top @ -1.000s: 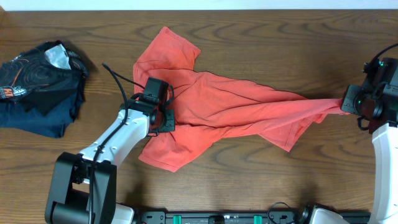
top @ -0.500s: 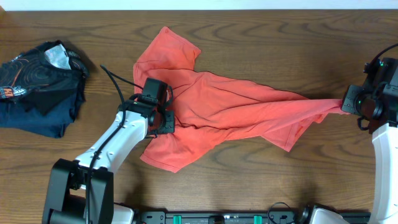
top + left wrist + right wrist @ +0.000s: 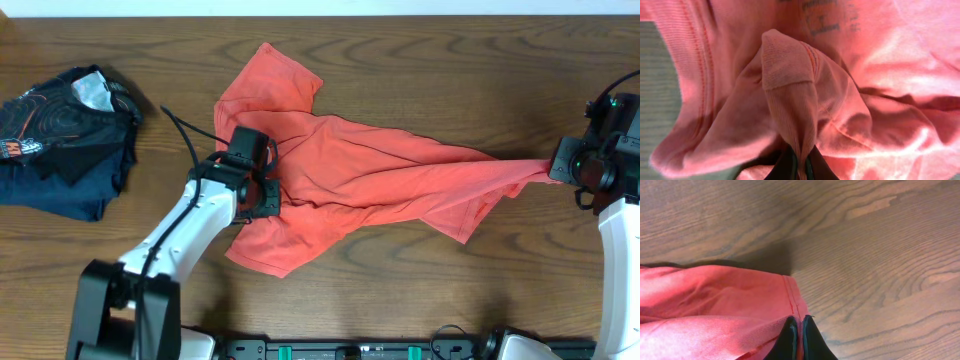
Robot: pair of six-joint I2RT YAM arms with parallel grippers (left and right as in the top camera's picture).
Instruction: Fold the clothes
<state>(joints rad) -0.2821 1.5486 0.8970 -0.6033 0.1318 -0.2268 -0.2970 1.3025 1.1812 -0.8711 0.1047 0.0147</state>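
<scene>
1. Toward 8 o'clock from the middle of the worktop (image 3: 450, 60), nearest the robot's base, the left hand (image 3: 265, 195) is pinched tight on a raised ridge of the T-shirt (image 3: 370, 170). Its wrist view shows a ribbed band, probably the collar, standing up from between the shut jaws.
2. At the centre, the coral T-shirt lies crumpled and twisted, pulled into a long band running from 9 o'clock to 3 o'clock. One flap spills near at 7 o'clock and a sleeve reaches far at 11 o'clock.
3. Out at 3 o'clock, the right hand (image 3: 562, 168) is clamped narrow on a stitched hem edge, and the cloth is stretched taut toward it.
4. Farther off at 10 o'clock, a dark printed garment (image 3: 60, 140) sits bunched, well apart from the shirt.
5. Judging by this, the step in hand is spreading the shirt out, and no fold has been made yet.
6. The next move seems to call for the left hand to lift the shirt high and out to the left, so the twist opens and the body lies flat. Each hand holds only a thin pinch of cloth, so a hard tug could let it slip.
</scene>
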